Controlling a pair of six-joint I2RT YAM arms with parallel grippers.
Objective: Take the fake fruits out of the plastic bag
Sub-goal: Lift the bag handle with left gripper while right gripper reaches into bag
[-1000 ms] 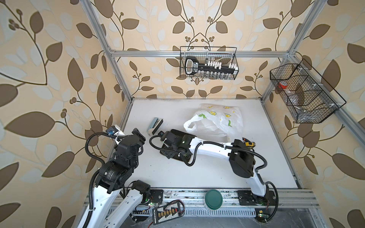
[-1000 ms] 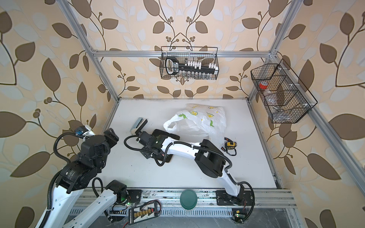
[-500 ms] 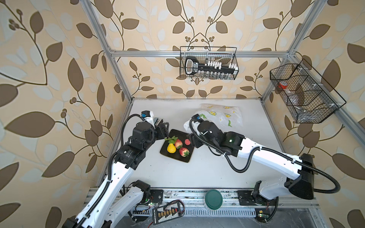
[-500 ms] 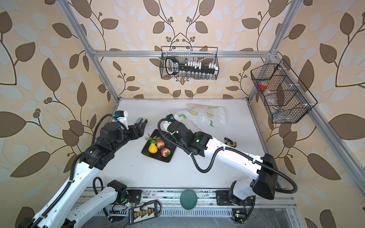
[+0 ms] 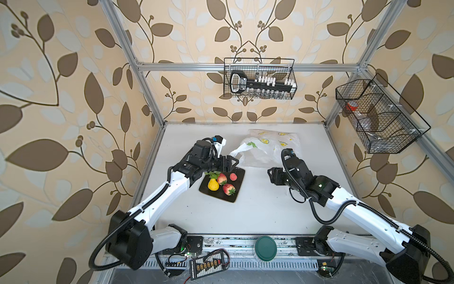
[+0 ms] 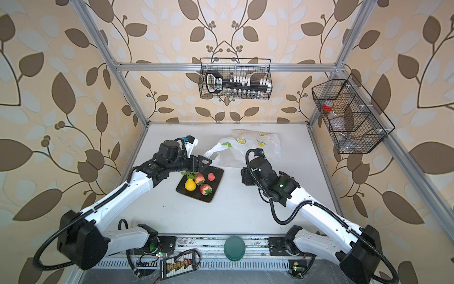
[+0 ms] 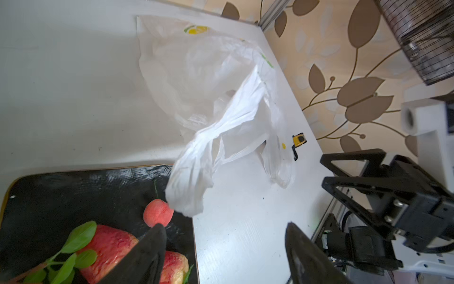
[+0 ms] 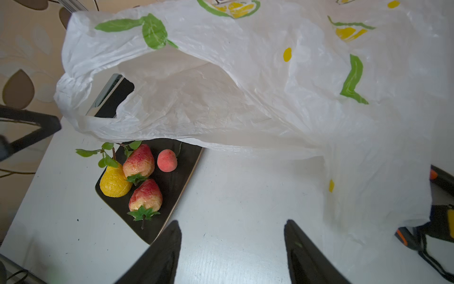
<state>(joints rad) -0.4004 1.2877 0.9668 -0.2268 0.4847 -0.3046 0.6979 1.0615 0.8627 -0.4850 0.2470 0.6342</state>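
Left gripper hangs with jaws spread, nothing between them; right gripper likewise, its fingertips hard to make out in both top views. Folds hide the plastic bag's depths. Fake fruits sit on a black plate just beside the left gripper; the bag lies just beyond both grippers.

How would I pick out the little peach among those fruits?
On the white tabletop, find the glossy black square plate beside the crinkly lemon-printed plastic bag. The small pink toy peach sits nearest the bag: round and leafless, unlike the pointed red strawberries and yellow pear.
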